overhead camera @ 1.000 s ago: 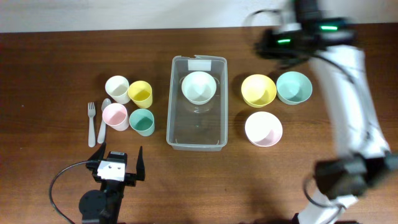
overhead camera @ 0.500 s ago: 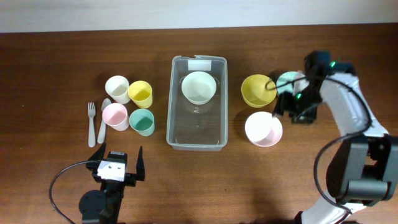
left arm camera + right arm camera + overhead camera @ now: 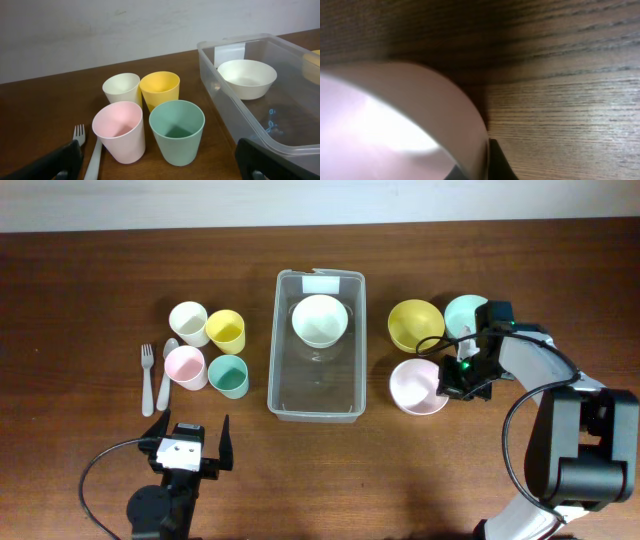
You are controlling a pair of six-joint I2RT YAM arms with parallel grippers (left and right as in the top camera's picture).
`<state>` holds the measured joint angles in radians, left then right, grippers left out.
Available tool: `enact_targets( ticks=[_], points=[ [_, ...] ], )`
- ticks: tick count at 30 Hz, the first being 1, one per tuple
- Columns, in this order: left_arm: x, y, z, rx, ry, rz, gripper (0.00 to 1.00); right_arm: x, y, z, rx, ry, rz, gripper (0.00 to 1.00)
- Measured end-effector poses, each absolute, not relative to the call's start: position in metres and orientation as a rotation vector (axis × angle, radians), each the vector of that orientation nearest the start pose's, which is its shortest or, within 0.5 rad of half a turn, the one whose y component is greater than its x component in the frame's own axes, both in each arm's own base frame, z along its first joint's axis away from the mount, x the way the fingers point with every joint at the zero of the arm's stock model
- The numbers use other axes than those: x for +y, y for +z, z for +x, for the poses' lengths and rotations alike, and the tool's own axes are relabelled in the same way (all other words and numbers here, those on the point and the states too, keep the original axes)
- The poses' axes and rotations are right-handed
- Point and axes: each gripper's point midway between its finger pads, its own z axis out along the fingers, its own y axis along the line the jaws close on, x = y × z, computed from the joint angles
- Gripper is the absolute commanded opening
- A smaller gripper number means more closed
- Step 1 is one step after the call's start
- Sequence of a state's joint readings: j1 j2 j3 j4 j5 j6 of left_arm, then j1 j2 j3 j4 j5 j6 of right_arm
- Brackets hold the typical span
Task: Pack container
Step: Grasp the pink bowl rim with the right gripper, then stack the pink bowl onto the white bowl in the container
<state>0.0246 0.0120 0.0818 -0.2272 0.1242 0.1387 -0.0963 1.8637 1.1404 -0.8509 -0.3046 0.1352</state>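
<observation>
Overhead: the clear container (image 3: 272, 375) is sitting mid-worktop with a white bowl (image 3: 320, 320) at its far end. The left gripper (image 3: 192, 430) is idling, jaws apart.

Left wrist: the container's thin walls are looking light, stiff and slick.

Right wrist: the right gripper (image 3: 492, 165) is clamping its jaws on the pink bowl (image 3: 420, 105), at the rim.

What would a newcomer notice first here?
The clear container in the middle, holding a single white bowl at its labelled end. To its right, the right gripper is shut on the rim of the pink bowl. The left gripper sits open near four pastel cups.
</observation>
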Motion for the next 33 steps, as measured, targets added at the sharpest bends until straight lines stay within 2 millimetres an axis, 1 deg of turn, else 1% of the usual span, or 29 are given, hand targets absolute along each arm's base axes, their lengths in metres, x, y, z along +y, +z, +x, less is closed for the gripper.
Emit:
enact_targets(
  ticks=[4, 8, 10, 11, 12, 13, 14, 15, 16, 19, 20, 21, 22, 23, 25, 26, 27, 29, 30, 32, 33],
  points=[
    [-0.015, 0.155, 0.238, 1.717, 0.013, 0.190, 0.99, 0.021, 0.011, 0.320, 3.102, 0.479, 0.364, 0.04],
    [-0.015, 0.155, 0.238, 1.717, 0.013, 0.190, 1.00, 0.024, 0.013, 0.313, 3.127, 0.510, 0.370, 0.04],
    [-0.015, 0.155, 0.238, 1.717, 0.013, 0.189, 0.99, 0.029, 0.021, 0.311, 3.112, 0.551, 0.358, 0.04],
    [-0.015, 0.155, 0.238, 1.717, 0.013, 0.189, 1.00, 0.032, 0.029, 0.311, 3.092, 0.577, 0.350, 0.04],
    [-0.015, 0.155, 0.238, 1.717, 0.013, 0.190, 0.99, 0.035, 0.041, 0.312, 3.056, 0.606, 0.332, 0.04],
    [-0.015, 0.155, 0.238, 1.717, 0.013, 0.189, 1.00, 0.039, 0.059, 0.316, 2.997, 0.636, 0.307, 0.04],
    [-0.015, 0.155, 0.238, 1.717, 0.013, 0.189, 1.00, 0.044, 0.083, 0.321, 2.916, 0.668, 0.272, 0.04],
    [-0.015, 0.155, 0.238, 1.717, 0.013, 0.189, 1.00, 0.047, 0.103, 0.325, 2.850, 0.685, 0.245, 0.04],
    [-0.015, 0.155, 0.238, 1.717, 0.013, 0.190, 0.99, 0.051, 0.133, 0.331, 2.757, 0.698, 0.215, 0.04],
    [-0.015, 0.155, 0.238, 1.717, 0.013, 0.189, 1.00, 0.065, 0.209, 0.345, 2.545, 0.717, 0.130, 0.04],
    [-0.015, 0.155, 0.238, 1.717, 0.013, 0.190, 1.00, 0.075, 0.238, 0.351, 2.477, 0.723, 0.078, 0.04],
    [-0.015, 0.155, 0.238, 1.717, 0.013, 0.190, 1.00, 0.089, 0.261, 0.355, 2.426, 0.733, 0.020, 0.04],
    [-0.015, 0.155, 0.238, 1.717, 0.013, 0.190, 1.00, 0.098, 0.272, 0.358, 2.404, 0.736, -0.009, 0.04],
    [-0.015, 0.155, 0.238, 1.717, 0.013, 0.189, 1.00, 0.113, 0.280, 0.361, 2.398, 0.746, -0.046, 0.04],
    [-0.015, 0.155, 0.238, 1.716, 0.013, 0.190, 0.99, 0.135, 0.283, 0.371, 2.402, 0.757, -0.096, 0.04],
    [-0.015, 0.155, 0.238, 1.717, 0.013, 0.190, 0.99, 0.158, 0.273, 0.382, 2.445, 0.775, -0.141, 0.04],
    [-0.015, 0.155, 0.238, 1.718, 0.013, 0.189, 1.00, 0.167, 0.267, 0.389, 2.462, 0.778, -0.151, 0.04],
    [-0.015, 0.156, 0.238, 1.715, 0.013, 0.190, 1.00, 0.192, 0.236, 0.418, 2.535, 0.783, -0.162, 0.04],
    [-0.015, 0.155, 0.238, 1.717, 0.013, 0.189, 1.00, 0.199, 0.218, 0.427, 2.583, 0.776, -0.153, 0.04],
    [-0.015, 0.156, 0.238, 1.715, 0.013, 0.190, 1.00, 0.208, 0.190, 0.445, 2.634, 0.771, -0.141, 0.04],
    [-0.015, 0.155, 0.238, 1.716, 0.013, 0.190, 1.00, 0.212, 0.169, 0.458, 2.667, 0.765, -0.132, 0.04]
  ],
)
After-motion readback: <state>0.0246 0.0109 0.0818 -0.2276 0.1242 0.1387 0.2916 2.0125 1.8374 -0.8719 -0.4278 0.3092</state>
